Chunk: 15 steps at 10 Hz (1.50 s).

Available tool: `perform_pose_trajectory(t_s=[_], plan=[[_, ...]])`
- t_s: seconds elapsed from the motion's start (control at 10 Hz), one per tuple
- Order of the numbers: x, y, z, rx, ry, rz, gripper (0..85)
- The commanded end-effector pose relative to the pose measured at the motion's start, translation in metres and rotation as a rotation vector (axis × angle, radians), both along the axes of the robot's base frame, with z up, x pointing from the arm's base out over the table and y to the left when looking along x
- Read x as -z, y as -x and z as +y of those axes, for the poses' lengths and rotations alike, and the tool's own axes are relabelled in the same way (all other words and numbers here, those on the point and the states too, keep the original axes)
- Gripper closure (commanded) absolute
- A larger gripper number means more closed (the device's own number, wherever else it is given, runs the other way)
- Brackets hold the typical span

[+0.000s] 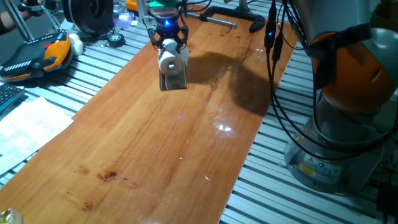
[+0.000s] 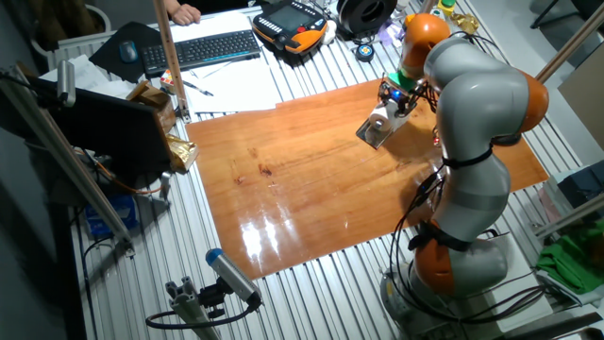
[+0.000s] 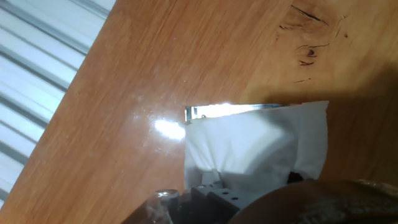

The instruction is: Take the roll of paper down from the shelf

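Observation:
The roll of paper [image 1: 170, 60] is a small white cylinder with its hollow core facing the camera. It rests on the shelf [image 1: 175, 81], a small dark grey metal stand on the far part of the wooden board [image 1: 155, 143]. My gripper [image 1: 169, 45] hangs straight over the roll, with a dark finger on each side of its upper part; the jaws are closed on it. In the other fixed view the roll [image 2: 382, 119] and shelf [image 2: 371, 135] sit under the hand. In the hand view the white paper [image 3: 255, 149] fills the lower middle, with the shelf's bright edge [image 3: 230, 111] behind it.
A black clamp [image 1: 239, 17] lies at the board's far end. An orange and black pendant [image 1: 37, 55], a black spool [image 1: 90, 15] and papers [image 1: 31, 121] lie left of the board on the slatted table. The arm's base [image 1: 342, 137] stands to the right.

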<state>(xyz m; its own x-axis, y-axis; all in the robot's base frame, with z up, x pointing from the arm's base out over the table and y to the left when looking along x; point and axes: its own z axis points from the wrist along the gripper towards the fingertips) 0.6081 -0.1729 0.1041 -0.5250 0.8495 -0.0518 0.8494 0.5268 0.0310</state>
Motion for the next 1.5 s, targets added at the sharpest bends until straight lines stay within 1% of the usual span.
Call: perform_pose_trajectory(t_s=[0.0,0.2,0.4,0.5,0.6,0.7,0.9,1.1,1.3,1.4], plan=[[-0.003,0.0000,0.001,-0.002,0.000,0.004,84.3],[-0.009,-0.0001,0.006,0.003,-0.007,0.015,84.3],[-0.013,-0.0007,0.013,0.018,-0.010,0.019,84.3],[-0.014,-0.0001,0.017,0.032,-0.034,0.028,84.3],[-0.014,0.0013,0.023,0.045,-0.045,0.038,84.3],[-0.017,0.0033,0.028,0.058,-0.043,0.042,84.3],[-0.023,0.0072,0.044,0.089,-0.036,0.051,84.3],[-0.027,0.0146,0.064,0.123,-0.025,0.053,84.3],[-0.032,0.0216,0.083,0.154,-0.027,0.058,84.3],[-0.034,0.0265,0.095,0.177,-0.026,0.056,84.3]])
